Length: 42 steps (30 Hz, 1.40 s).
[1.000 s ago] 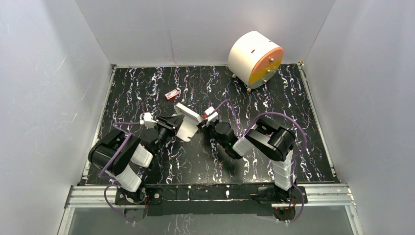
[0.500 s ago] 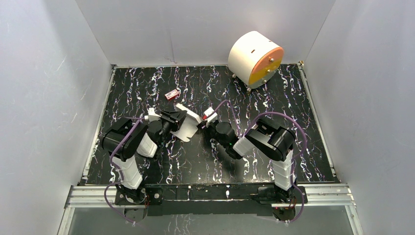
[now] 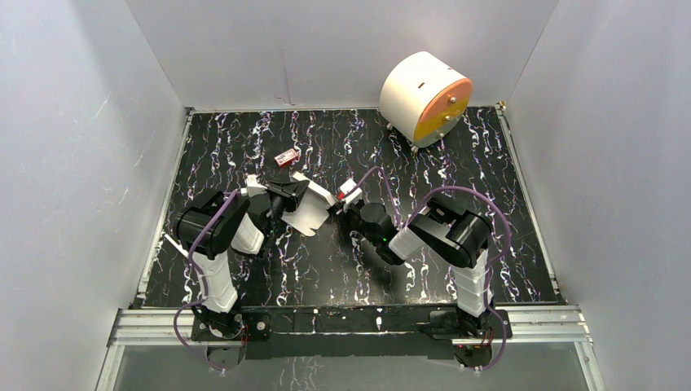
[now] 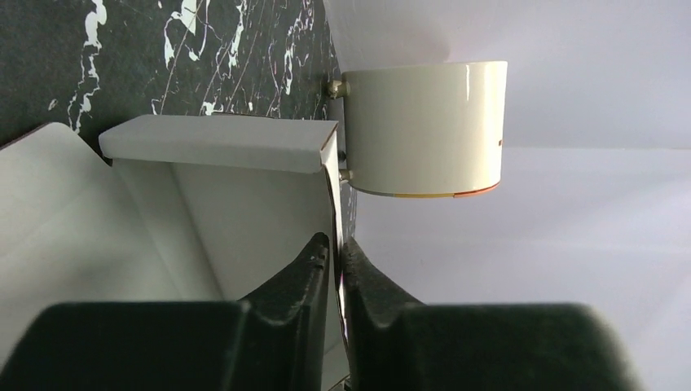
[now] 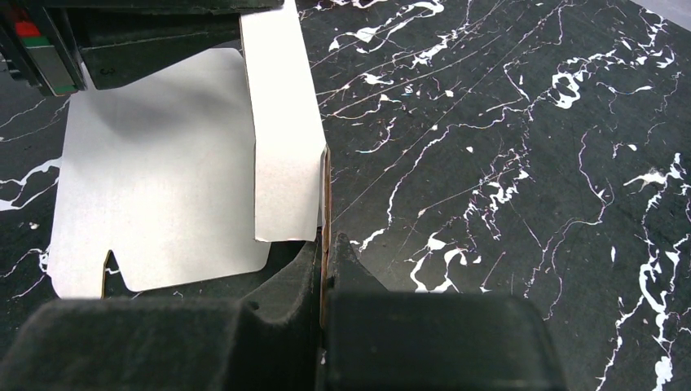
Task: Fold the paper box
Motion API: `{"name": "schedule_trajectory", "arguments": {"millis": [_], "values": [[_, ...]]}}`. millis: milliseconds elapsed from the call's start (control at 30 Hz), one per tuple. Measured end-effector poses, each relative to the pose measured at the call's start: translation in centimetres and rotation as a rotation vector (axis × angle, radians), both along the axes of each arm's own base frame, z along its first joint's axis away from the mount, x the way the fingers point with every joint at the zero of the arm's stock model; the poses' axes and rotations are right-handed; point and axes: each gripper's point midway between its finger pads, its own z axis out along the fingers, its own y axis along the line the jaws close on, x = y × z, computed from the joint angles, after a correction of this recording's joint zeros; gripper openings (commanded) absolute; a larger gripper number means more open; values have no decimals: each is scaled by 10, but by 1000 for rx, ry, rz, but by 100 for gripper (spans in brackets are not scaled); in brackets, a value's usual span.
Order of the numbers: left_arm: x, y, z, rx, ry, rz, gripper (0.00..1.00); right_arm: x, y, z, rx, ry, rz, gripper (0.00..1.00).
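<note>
**Top external view.** One paper box point(image 3: 308, 212): white card, partly folded, one flap raised, left of table centre, between the two gripper tips. At its left side, the left gripper point(image 3: 292, 193); at its right edge, the right gripper point(image 3: 335, 206). One white cylinder point(image 3: 424, 98) with an orange face, on its side at the far right of the black marbled table point(image 3: 244, 138), well apart from the box; contents not visible. One small red item point(image 3: 286, 157) on the table, just beyond the left gripper. Two arms, two grippers.

**Left wrist view.** Both fingers point(image 4: 285, 285) of the left gripper nearly pressed together, pinching a thin upright panel of the box edge-on. One narrow flap folded across the top of that panel. Inner faces bare white card. Cylinder in the background, beyond the box.

**Right wrist view.** Both fingers point(image 5: 354, 273) of the right gripper pressed together on the brown-edged rim of a box panel, pinching it. One broad notched sheet section spread to the left. One narrow strip folded up beside the pinched edge. Contact between sheet and table not discernible.
</note>
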Motion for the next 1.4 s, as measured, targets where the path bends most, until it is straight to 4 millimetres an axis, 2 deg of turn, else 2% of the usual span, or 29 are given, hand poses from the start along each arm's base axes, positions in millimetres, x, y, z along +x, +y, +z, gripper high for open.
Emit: {"name": "schedule_trajectory", "arguments": {"millis": [33, 167, 400, 600, 1000, 1400], "values": [[0, 0, 0, -3, 1, 2, 0, 0, 0, 0, 0, 1, 2, 0], [0, 3, 1, -15, -2, 20, 0, -2, 1, 0, 5, 2, 10, 3], [-14, 9, -1, -24, 9, 42, 0, -9, 1, 0, 17, 3, 40, 6], [-29, 14, 0, -18, 17, 83, 0, -13, 3, 0, 33, 11, 57, 0], [-68, 9, 6, 18, -2, 117, 0, -16, 2, 1, 98, 68, 11, 0], [-86, 1, 3, 32, 5, 84, 0, -16, 0, 1, 99, 103, -9, 1]]}}
